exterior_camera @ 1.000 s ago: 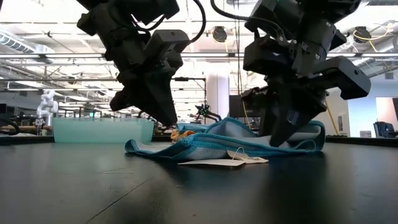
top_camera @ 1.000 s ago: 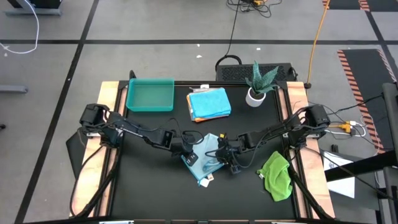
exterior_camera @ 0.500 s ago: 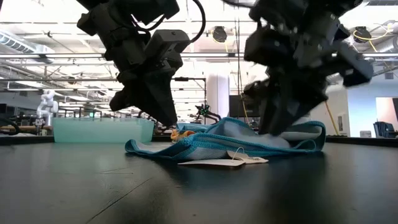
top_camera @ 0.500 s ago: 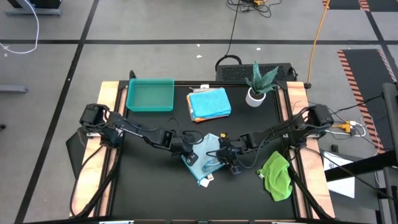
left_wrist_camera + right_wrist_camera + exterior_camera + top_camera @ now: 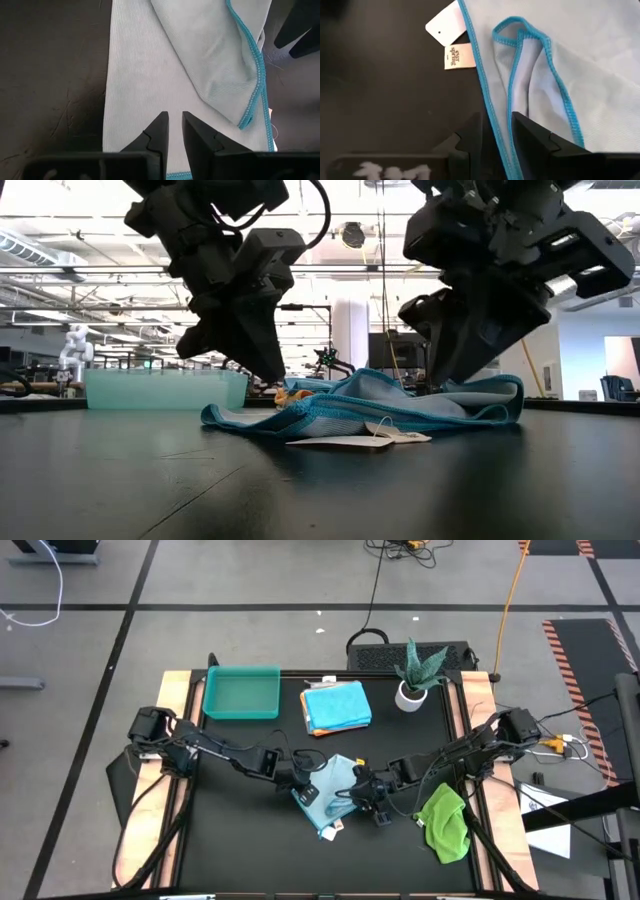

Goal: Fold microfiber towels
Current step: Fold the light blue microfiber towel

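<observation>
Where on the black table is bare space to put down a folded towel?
Bare patches: the front-left area below the teal rectangular tray, and the front middle, before the pale blue towel. Crowded: the centre, where both arms work the pale blue towel.

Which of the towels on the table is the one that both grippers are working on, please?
The pale blue towel at the table's middle, lying between both grippers. The green towel lies crumpled at the right edge, and the bright blue towel rests folded at the back.
</observation>
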